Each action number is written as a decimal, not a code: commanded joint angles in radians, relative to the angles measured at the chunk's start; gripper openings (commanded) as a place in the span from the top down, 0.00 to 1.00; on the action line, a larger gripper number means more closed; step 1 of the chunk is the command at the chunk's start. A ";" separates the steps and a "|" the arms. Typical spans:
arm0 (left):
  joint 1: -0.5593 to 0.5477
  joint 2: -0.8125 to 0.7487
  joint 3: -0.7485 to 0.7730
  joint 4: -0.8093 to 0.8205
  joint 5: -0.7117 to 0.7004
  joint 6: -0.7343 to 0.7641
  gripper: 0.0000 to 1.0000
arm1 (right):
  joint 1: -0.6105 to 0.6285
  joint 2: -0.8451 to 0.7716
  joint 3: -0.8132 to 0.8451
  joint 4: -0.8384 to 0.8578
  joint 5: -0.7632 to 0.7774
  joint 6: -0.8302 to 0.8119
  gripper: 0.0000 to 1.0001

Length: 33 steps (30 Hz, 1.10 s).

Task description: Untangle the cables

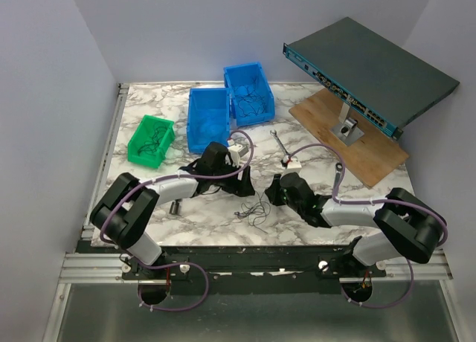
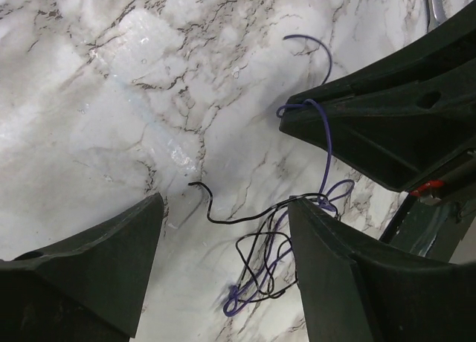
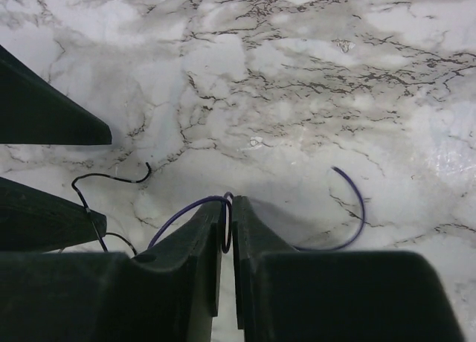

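Now | marble table [image 1: 201, 217] (white walls [image 1: 44, 97]) | cables [image 1: 256, 210] seemingly knotted | right gripper [image 3: 229, 208] pinching them

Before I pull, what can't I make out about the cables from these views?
- Top view: the cables are too small to trace which strand crosses which.
- Left wrist: the left hand has a finger covering the tangle's right side.
- Right wrist: the right hand, shut on a purple strand, and the left hand's fingers hide the knot. Only loose ends show.
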 commanded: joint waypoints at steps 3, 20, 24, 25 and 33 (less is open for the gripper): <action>-0.020 0.039 0.057 -0.050 0.032 0.027 0.44 | -0.006 0.013 0.021 0.010 -0.013 -0.029 0.89; -0.016 0.005 0.056 -0.023 0.000 0.015 1.00 | -0.006 -0.023 0.011 -0.014 0.050 -0.029 0.99; 0.007 -0.080 0.001 -0.013 -0.119 0.003 1.00 | -0.006 -0.066 -0.005 -0.043 0.149 -0.003 0.99; 0.014 -0.101 -0.016 -0.006 -0.143 -0.001 1.00 | -0.006 -0.076 -0.010 -0.050 0.180 0.005 0.99; 0.138 -0.324 -0.197 0.101 -0.295 -0.080 1.00 | -0.006 -0.176 -0.045 -0.150 0.440 0.100 0.99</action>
